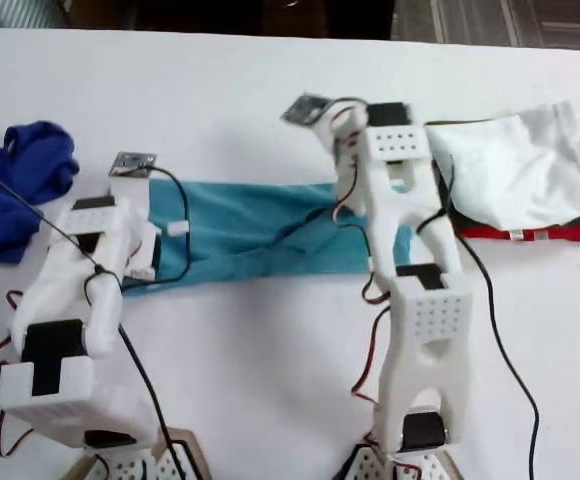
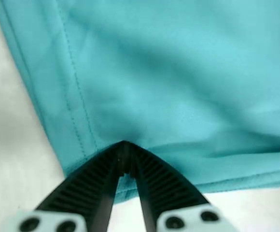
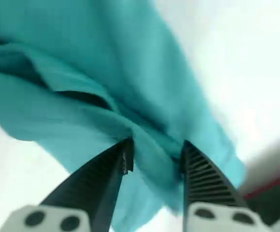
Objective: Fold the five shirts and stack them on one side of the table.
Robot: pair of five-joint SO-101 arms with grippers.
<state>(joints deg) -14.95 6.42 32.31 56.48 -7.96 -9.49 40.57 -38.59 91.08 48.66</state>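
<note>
1. Nearest you, the left gripper (image 2: 124,149) is closed to its tips on the teal shirt (image 1: 240,225), just inside the stitched hem (image 2: 67,96) at a corner. The cloth puckers at the pinch, so it looks thin, light and limp. Expect it to drape and trail, not hold a shape.
2. That doubled hem is the firmest part and the best place to grip. A pinch in the single layer would probably slip or bunch.
3. The teal shirt lies as a long band across the middle of the table (image 1: 270,380), between the two arms, with creases near its right end.
4. At that end the right gripper (image 3: 155,154) is partly open, with a raised fold of teal cloth between its fingers. It is not clamped. Close it on the whole fold, since one loose layer would likely pull free.
5. Lift both ends level, because soft cloth sags in the middle and drags on the table.
6. Farther right, the white shirt (image 1: 520,165) lies on top of the red shirt (image 1: 540,233), just beside the teal end.
7. At the far left, well apart, the blue shirt (image 1: 20,175) sits in a crumpled heap, not yet folded.
</note>
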